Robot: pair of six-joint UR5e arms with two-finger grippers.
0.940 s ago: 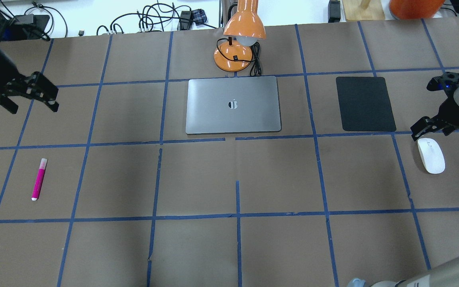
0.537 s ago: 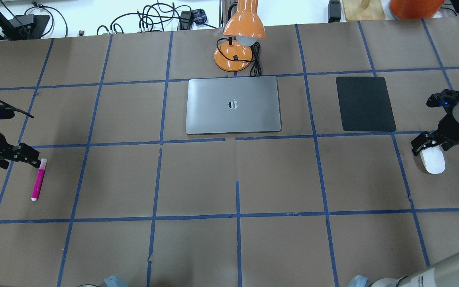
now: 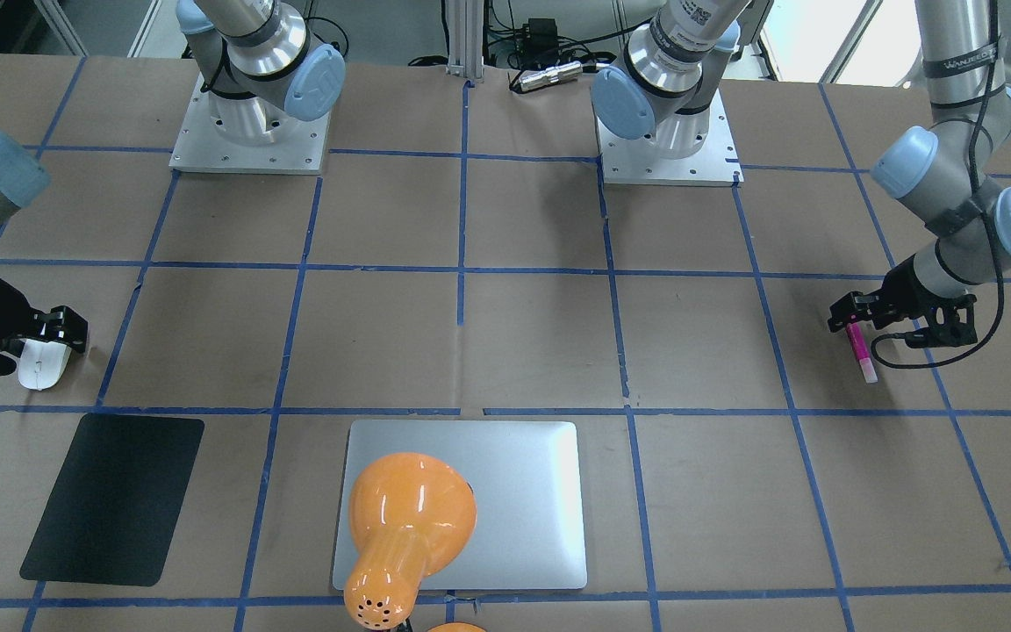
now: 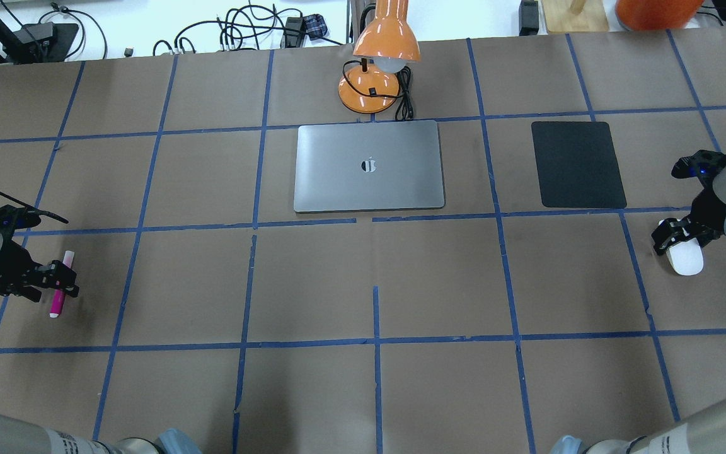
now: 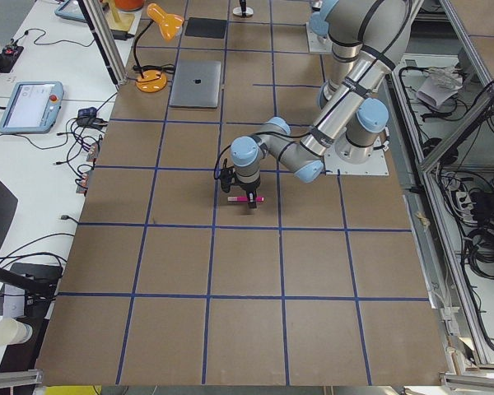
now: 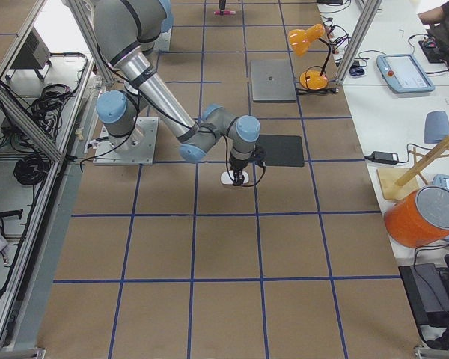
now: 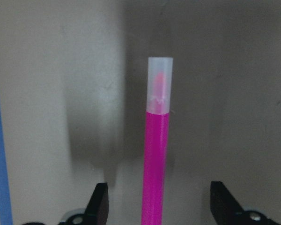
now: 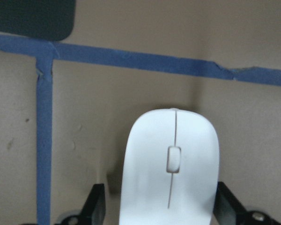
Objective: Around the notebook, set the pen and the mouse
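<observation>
Well to the left of the notebook (image 4: 369, 165), the pen (image 4: 56, 305) lies on the bench (image 4: 438, 284), its long axis crossing between the parted fingers of the left end effector (image 4: 55, 282). Well to the notebook's right, the right end effector (image 4: 675, 233), fingers likewise parted, straddles the mouse (image 4: 685, 260).

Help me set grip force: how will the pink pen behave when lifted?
The pen looks like a slim, round plastic barrel, so it is probably stiff and light. Lying flat between the open fingers of the left gripper, it may roll if nudged sideways. Its smooth surface might slip.
</observation>
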